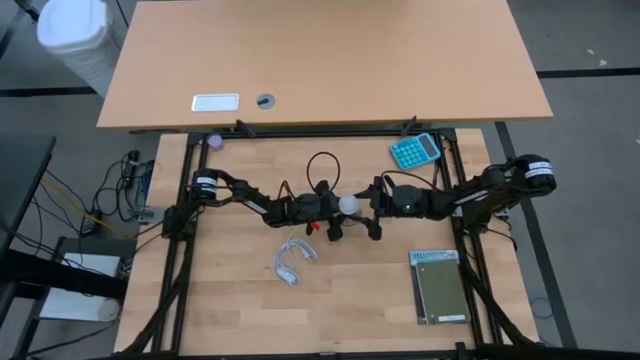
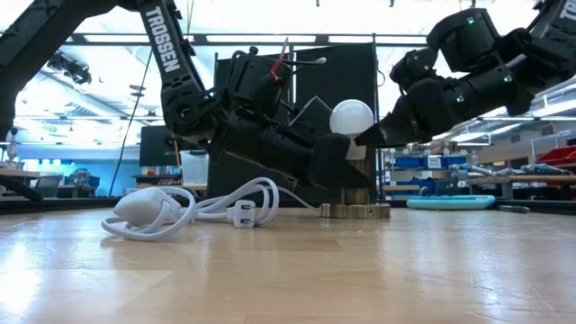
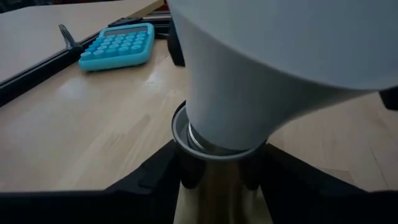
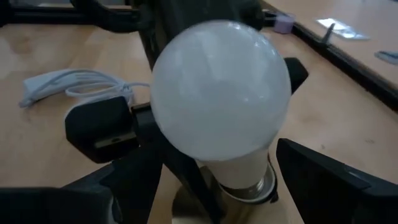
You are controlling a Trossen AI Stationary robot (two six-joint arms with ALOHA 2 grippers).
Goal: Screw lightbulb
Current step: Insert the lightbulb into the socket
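Low view, nearest first: one coiled white cable with a flat plug lies at lower left on the pale wooden counter. Behind it, at mid frame, one short metal socket stands on the wood, and the single lightbulb sits upright above it, round and matt white. Two dark arms meet there. The left tool reaches in low from the left, its fingers pressed against the socket stem. The right tool comes down from the upper right toward the bulb's neck; it only flanks the neck.

Left wrist view shows the joint: the bulb's tapering white neck enters a silvery ring, with two dark fingers close on either side of the stem below.

Right wrist view shows the bulb's dome from above with the screw base just visible, and that arm's own finger standing beside it.

High view shows one teal calculator at upper right of the counter, one dark green booklet at lower right, and farther up a second, lighter tabletop carrying one white rectangular tag and one small round grey disc.
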